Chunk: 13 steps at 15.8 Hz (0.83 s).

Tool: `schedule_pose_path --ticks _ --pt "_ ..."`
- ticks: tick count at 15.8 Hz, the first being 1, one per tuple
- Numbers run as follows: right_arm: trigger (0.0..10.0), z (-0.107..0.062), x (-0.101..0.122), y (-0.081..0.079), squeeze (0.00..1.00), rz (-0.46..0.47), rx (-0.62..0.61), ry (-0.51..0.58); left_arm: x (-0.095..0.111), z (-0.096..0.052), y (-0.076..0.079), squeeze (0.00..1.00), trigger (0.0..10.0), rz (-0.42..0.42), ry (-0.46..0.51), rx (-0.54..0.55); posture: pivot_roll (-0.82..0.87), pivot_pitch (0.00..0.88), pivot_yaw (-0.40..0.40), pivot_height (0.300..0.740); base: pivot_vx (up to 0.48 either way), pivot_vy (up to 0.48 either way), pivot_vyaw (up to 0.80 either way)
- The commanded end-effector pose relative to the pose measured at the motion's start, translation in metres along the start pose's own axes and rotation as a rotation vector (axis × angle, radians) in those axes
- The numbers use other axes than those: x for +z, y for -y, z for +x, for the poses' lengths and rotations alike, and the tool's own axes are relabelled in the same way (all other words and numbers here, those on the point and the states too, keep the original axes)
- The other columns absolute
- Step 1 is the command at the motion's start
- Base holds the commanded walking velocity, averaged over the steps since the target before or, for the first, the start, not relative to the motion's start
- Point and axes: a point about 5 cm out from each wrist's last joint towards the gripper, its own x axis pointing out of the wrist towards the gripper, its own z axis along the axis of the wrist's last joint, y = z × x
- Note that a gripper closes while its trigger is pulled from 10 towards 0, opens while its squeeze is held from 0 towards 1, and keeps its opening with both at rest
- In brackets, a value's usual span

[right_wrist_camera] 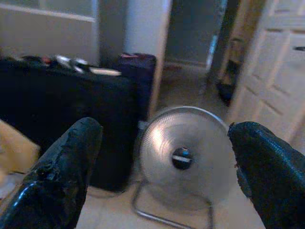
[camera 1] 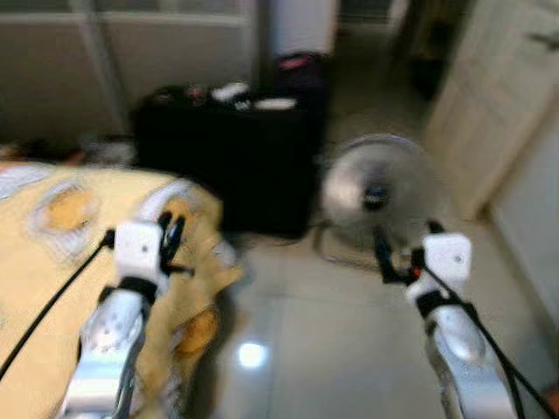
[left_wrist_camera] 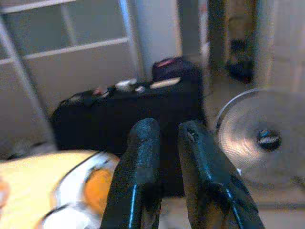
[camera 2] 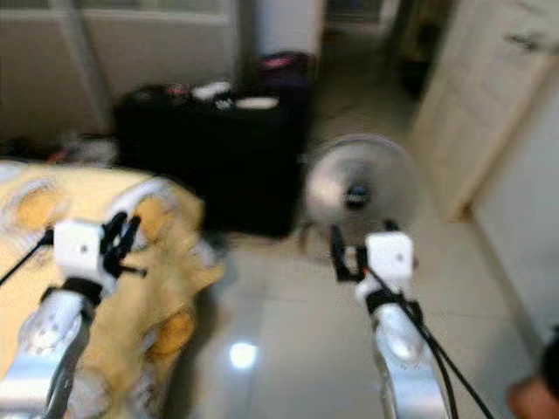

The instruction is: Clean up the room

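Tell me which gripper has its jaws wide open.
The right gripper, jaws spread wide, framing the round silver fan on the floor. The left gripper has its jaws nearly together.

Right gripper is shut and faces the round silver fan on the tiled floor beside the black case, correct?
Not quite: the right gripper is open. The right wrist view shows its fingers spread wide, framing the fan beside the black case.
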Motion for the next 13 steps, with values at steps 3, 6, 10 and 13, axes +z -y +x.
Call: schedule_pose_path --ticks 3,6,10,13 --pt "10.0 0.0 -0.005 0.004 0.0 0.016 -0.025 0.012 -0.01 -0.006 0.001 0.0 10.0 0.007 -0.015 -0.021 -0.03 0.0 0.026 0.74 0.404 0.0 0.0" --pt "10.0 -0.004 -0.019 0.006 0.0 0.104 -0.062 -0.033 -0.013 -0.009 -0.002 0.0 10.0 0.017 -0.018 -0.017 -0.02 0.0 0.025 0.74 0.405 0.0 -0.21" --pt "10.0 -0.003 -0.022 0.009 0.0 0.099 -0.064 -0.022 -0.016 -0.011 -0.001 0.0 10.0 0.02 -0.018 -0.025 -0.02 0.0 0.025 0.74 0.404 0.0 -0.14" --pt "10.0 -0.002 -0.023 0.008 0.0 0.092 -0.05 -0.014 -0.018 -0.011 0.0 0.0 10.0 0.02 -0.016 -0.028 -0.02 0.0 0.022 0.74 0.402 0.0 0.0"
